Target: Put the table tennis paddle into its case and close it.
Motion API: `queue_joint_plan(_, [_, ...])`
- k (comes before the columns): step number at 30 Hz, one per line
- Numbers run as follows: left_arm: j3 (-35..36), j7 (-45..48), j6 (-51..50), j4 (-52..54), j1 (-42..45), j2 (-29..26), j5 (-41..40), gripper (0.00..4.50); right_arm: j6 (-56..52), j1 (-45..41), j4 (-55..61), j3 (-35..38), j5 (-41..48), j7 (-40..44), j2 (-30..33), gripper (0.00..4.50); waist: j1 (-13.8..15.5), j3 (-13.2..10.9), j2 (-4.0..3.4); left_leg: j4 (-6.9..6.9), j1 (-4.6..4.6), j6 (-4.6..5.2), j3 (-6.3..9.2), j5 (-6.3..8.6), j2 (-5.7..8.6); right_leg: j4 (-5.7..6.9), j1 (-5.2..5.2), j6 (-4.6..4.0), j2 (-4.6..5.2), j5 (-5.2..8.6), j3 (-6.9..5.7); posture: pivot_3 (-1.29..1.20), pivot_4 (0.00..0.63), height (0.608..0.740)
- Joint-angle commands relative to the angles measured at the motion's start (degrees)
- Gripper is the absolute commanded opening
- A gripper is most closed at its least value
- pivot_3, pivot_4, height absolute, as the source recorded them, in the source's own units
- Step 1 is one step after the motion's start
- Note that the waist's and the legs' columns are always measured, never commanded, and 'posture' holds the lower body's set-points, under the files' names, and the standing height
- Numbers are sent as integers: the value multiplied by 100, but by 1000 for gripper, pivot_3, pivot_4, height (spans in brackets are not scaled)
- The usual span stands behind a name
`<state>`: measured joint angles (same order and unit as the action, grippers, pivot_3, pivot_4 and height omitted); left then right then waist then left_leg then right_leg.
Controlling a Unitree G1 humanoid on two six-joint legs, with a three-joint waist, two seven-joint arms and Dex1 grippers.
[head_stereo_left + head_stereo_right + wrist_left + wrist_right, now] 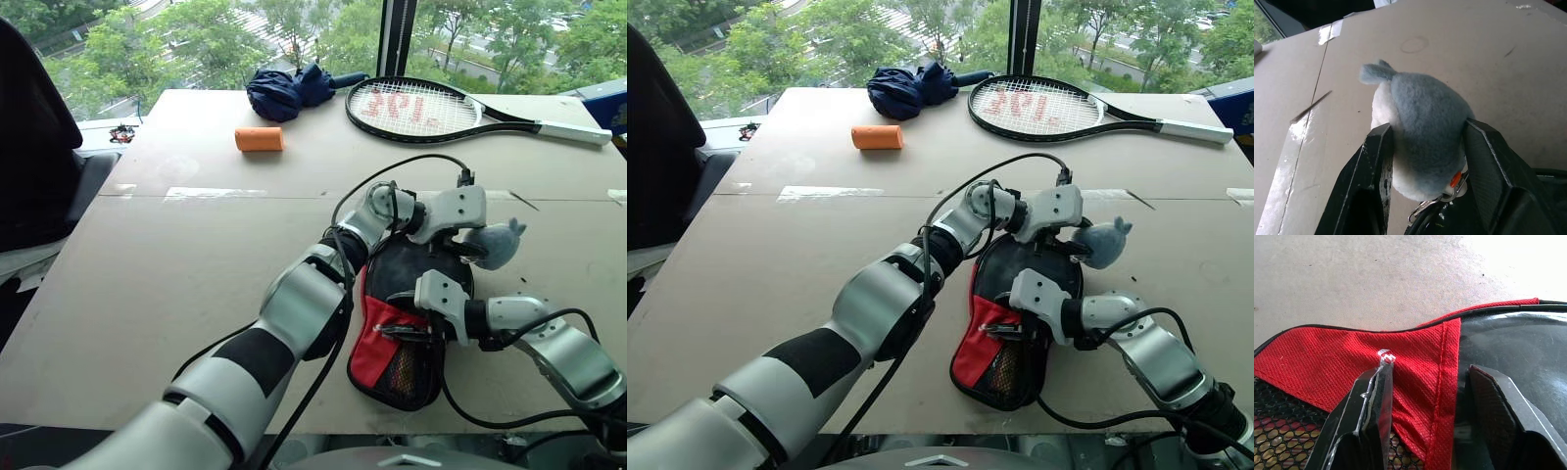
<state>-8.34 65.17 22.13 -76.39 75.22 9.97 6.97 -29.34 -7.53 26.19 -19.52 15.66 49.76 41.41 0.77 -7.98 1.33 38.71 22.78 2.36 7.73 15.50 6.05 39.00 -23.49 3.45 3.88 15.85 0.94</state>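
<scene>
- Case [1004,338]: black fabric pouch shaped like a paddle, with a red panel and a mesh pocket at its near end. It lies flat on the worktop [803,245], close to the near edge and right of centre, between the two arms.
- Paddle: not to be made out; I cannot tell whether it is inside the case.
- Ball charm [1422,132]: fuzzy grey-blue, pale underneath, hanging by a small metal clip with an orange tab at the far right end of the case.
- Left pincer [1425,147]: reaches across from the left to the far end of the case. Its two black fingers [1376,166] stand either side of the charm, against its fur; whether they grip it cannot be told.
- Right pincer [1425,382]: rests over the middle of the case, fingers part-way apart, one on the red panel, the other on the black face. They press down on the fabric and clasp nothing.
- Tennis racket [421,108]: strung, black, white grip, at the far right of the worktop.
- Umbrella [289,90]: folded, navy, at the far edge, just left of the racket.
- Orange cylinder [260,139]: lying on its side, near the umbrella, well apart from the case.
</scene>
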Motion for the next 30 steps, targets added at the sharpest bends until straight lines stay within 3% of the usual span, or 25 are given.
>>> queue_joint_plan(1, [540,779,-255,482,383,176,-738,1936,97,348,-441,111,-115,61,121,2445,8,0,0,1,0,0,0,0,0,0,0,0,0,0,-2,0,150,740])
queue_joint_plan(7, [544,2289,-740,1355,-64,-707,-1126,1936,478,701,-279,854,263,347,377,2445,-15,4,-8,7,4,1,-1,1,2,0,1,0,1,0,-3,0,150,740])
queue_joint_plan(11, [-309,2733,-1260,2881,-1364,-1485,-1202,1936,644,988,-246,1528,561,590,673,2445,-83,23,-41,-2,-5,1,-3,1,0,0,2,0,-2,0,9,0,150,740])
queue_joint_plan(15, [-665,2629,-1843,4207,-2433,-1882,-1154,1936,535,1139,-222,2246,1016,802,884,2445,2,12,-39,10,9,2,5,1,-2,-2,1,-1,-2,0,6,0,150,740])
queue_joint_plan(22, [-852,1220,-2281,4762,-3044,-1428,-1004,1936,119,617,-548,3111,1844,915,842,2445,18,12,-40,34,15,7,9,4,-1,-2,9,5,2,-4,1,0,150,740])
queue_joint_plan(30, [-1430,613,-2381,4567,-3209,-1227,-593,1936,664,-1194,-2660,2760,719,203,657,2445,-26,14,-50,21,5,7,-5,4,-4,6,3,4,0,-4,15,0,150,740])
